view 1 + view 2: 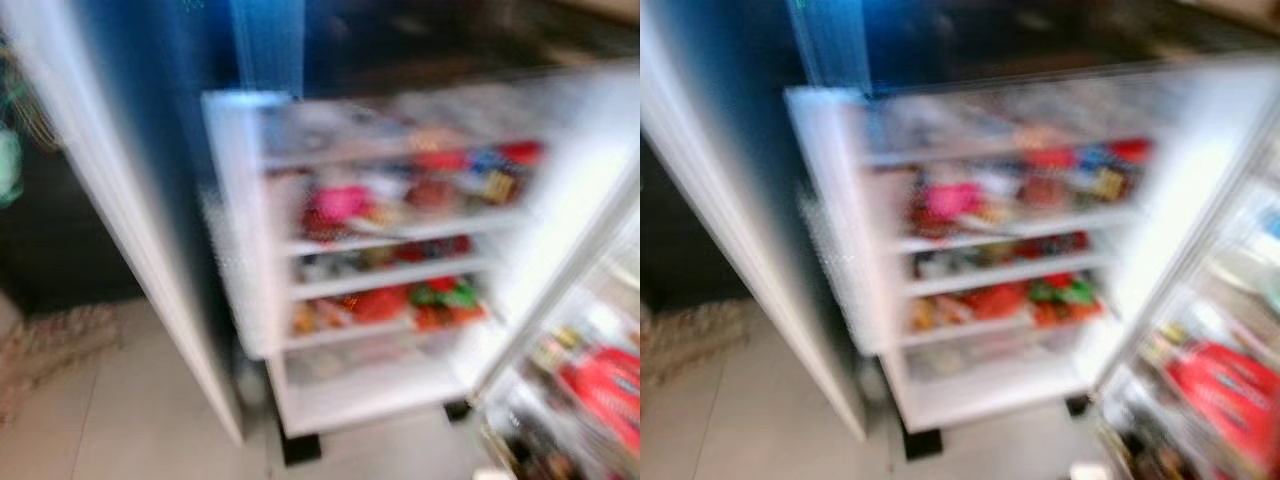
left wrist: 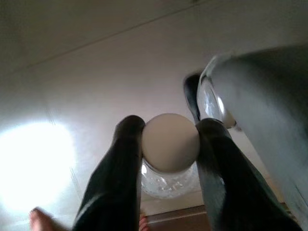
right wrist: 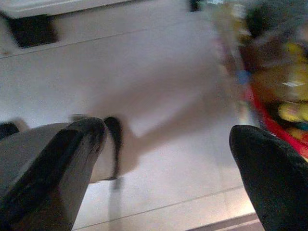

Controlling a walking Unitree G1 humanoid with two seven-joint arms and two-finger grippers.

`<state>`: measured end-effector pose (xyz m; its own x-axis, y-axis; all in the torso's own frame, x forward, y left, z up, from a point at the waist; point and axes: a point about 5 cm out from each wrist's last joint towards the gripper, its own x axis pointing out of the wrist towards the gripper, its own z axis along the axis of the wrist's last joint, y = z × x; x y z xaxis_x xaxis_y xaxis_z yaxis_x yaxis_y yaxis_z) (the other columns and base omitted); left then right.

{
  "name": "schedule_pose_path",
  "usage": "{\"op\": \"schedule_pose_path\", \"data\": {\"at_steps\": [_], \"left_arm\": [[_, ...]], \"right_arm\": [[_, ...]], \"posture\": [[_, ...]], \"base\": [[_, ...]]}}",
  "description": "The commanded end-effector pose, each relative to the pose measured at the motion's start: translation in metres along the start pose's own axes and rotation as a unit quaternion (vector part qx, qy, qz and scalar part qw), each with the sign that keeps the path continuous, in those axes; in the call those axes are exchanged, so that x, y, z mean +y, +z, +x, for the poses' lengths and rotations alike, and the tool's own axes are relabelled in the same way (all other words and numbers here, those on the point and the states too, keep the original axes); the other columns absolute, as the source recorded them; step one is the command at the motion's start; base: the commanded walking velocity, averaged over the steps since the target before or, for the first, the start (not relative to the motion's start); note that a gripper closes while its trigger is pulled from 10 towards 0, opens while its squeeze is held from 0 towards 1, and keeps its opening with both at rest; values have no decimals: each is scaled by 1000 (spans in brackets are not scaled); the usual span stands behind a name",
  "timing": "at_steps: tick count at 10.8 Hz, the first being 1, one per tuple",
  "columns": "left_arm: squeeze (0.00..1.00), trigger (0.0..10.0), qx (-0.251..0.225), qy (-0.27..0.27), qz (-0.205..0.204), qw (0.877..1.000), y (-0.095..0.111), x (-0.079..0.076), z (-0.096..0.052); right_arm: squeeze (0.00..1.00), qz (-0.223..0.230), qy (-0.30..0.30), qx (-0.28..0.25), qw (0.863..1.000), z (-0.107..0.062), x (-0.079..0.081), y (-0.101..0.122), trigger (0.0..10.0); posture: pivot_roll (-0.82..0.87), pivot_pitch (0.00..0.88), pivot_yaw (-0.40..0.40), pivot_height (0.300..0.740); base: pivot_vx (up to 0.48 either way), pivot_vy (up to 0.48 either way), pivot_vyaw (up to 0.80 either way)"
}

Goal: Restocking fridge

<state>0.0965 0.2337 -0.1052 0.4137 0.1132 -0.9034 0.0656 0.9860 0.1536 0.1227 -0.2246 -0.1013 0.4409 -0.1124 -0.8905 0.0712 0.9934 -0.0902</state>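
Observation:
The fridge stands open before me, blurred, its white shelves packed with red, pink and green food packs. Its right door swings out at the lower right, with red packets in its racks. In the left wrist view my left gripper is shut on a clear bottle with a pale round cap, held over the tiled floor. In the right wrist view my right gripper hangs open above the floor with nothing between its fingers.
The fridge's left door stands out toward me on the left. Pale floor tiles lie in front, with a patterned rug at the far left. A person's toes show on the floor in the left wrist view.

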Motion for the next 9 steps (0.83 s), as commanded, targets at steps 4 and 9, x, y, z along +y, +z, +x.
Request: {"op": "schedule_pose_path", "data": {"at_steps": [4, 9], "left_arm": [[0, 10000, 6, 7, 1, 1000, -4, 6, -1], [0, 10000, 2, 12, -3, 1000, -3, 6, -1]], "right_arm": [[0, 4, 7, 2, 1000, 0, 4, -1, 10000], [0, -10, 16, -3, 1000, 0, 5, 1, 10000]], "posture": [[-73, 0, 12, 740], [-73, 0, 13, 740]], "base": [[0, -345, -688], [0, 0, 0]]}}
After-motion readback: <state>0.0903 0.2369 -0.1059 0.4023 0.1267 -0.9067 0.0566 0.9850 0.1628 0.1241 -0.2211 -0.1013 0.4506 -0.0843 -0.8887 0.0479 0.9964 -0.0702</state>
